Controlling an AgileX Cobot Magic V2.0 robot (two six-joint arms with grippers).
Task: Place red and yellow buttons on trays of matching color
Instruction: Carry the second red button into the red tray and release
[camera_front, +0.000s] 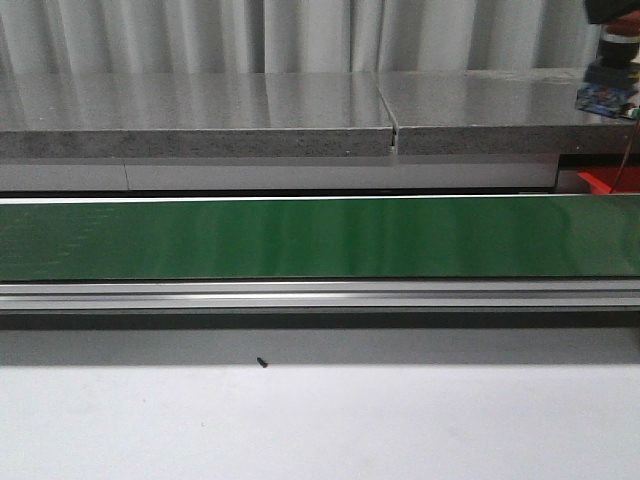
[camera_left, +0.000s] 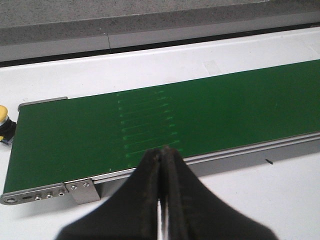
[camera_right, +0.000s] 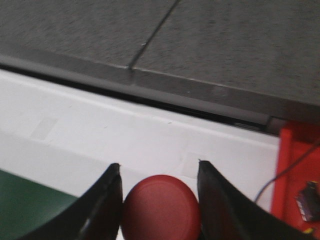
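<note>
In the right wrist view a round red button (camera_right: 160, 209) sits between the two black fingers of my right gripper (camera_right: 159, 164), which is shut on it from both sides above the white table. The red tray (camera_right: 295, 170) lies close beside it; in the front view it shows at the far right (camera_front: 608, 180), under my right arm (camera_front: 612, 60). A yellow button (camera_left: 2, 119) pokes out past the end of the green belt (camera_left: 200, 110). My left gripper (camera_left: 162, 150) is shut and empty over the belt's near rail. The yellow tray is out of view.
The green conveyor belt (camera_front: 300, 240) runs across the table with a metal rail (camera_front: 320, 295) along its front. A grey stone counter (camera_front: 200, 110) stands behind it. A small black screw (camera_front: 261, 362) lies on the white table. Wires and a circuit board (camera_right: 307, 200) sit in the red tray.
</note>
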